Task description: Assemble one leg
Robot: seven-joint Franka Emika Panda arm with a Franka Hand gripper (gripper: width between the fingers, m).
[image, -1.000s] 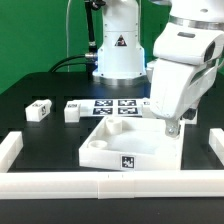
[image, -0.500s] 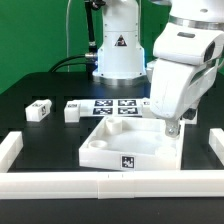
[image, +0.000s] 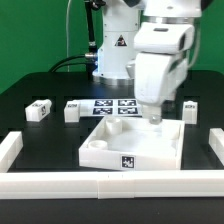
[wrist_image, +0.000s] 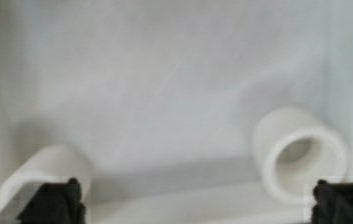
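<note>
Gripper (image: 155, 119) hangs low over the far inner part of the white slab (image: 160, 158), which lies with its raised rim up. In the wrist view the fingertips (wrist_image: 57, 198) sit at opposite edges of the frame with only the slab's surface between them. The jaws are spread wide and hold nothing. Whether the tips touch the slab cannot be told from either view.

A round socket (wrist_image: 297, 152) shows in the wrist view, with part of a second one near the other fingertip. Both look unfilled.

Closest leg (image: 189, 110) lies on the black table (image: 40, 135), just off the slab's far corner on the exterior view's right, apart from the slab. Second leg (image: 72, 110) and third leg (image: 38, 110) lie beyond the slab's far corner on the exterior view's left, the third farther out. All three are loose and untouched.

Marker board (image: 115, 106) lies flat behind the slab's far edge. A low white rail (image: 110, 185) runs in front of the slab's near edge.

Progress, judged from this layout: nothing is assembled yet. No leg is in hand or seated in a socket. Every step is still to do: reach a leg, grip it, carry it to a corner socket, seat it and fasten it. The task looks to be at its start.
</note>
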